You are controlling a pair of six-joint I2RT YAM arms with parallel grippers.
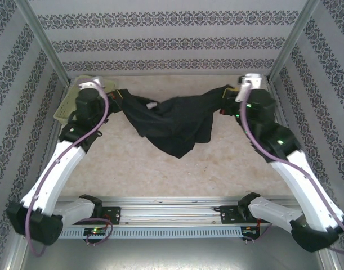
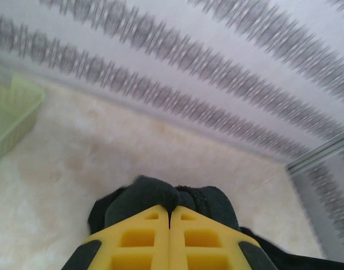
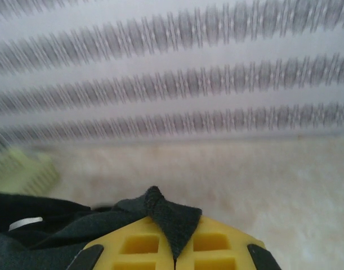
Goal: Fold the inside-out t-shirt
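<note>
**Top external.** You have the inside-out t-shirt (image 1: 172, 121) strung between both arms over the far half of the table (image 1: 160, 169). Its middle sags to a point toward you. Whether that point rests on the table you cannot tell. The white tag (image 1: 152, 104) sits left of centre. The left gripper (image 1: 114, 95) is at the t-shirt's left end and the right gripper (image 1: 231, 97) at its right end. From here you cannot read either pair of jaws. The basket (image 1: 66, 107), pale yellow-green, stands in the far left corner, partly behind the left arm.

**Left wrist.** On your left gripper (image 2: 170, 212) the yellow jaws are pressed together, pinching a bunched wad of the black t-shirt (image 2: 146, 194) at their tips. The basket (image 2: 8, 112) is at the left edge. The table (image 2: 104, 146) lies below and the patterned wall (image 2: 217, 50) beyond.

**Right wrist.** Your right gripper (image 3: 174, 239) has its jaws closed on a fold of the t-shirt (image 3: 166, 216), which pokes up between the tips. The rest of the cloth trails off to the left and carries the white tag (image 3: 25, 223). The basket (image 3: 19, 169) is blurred at far left.
</note>
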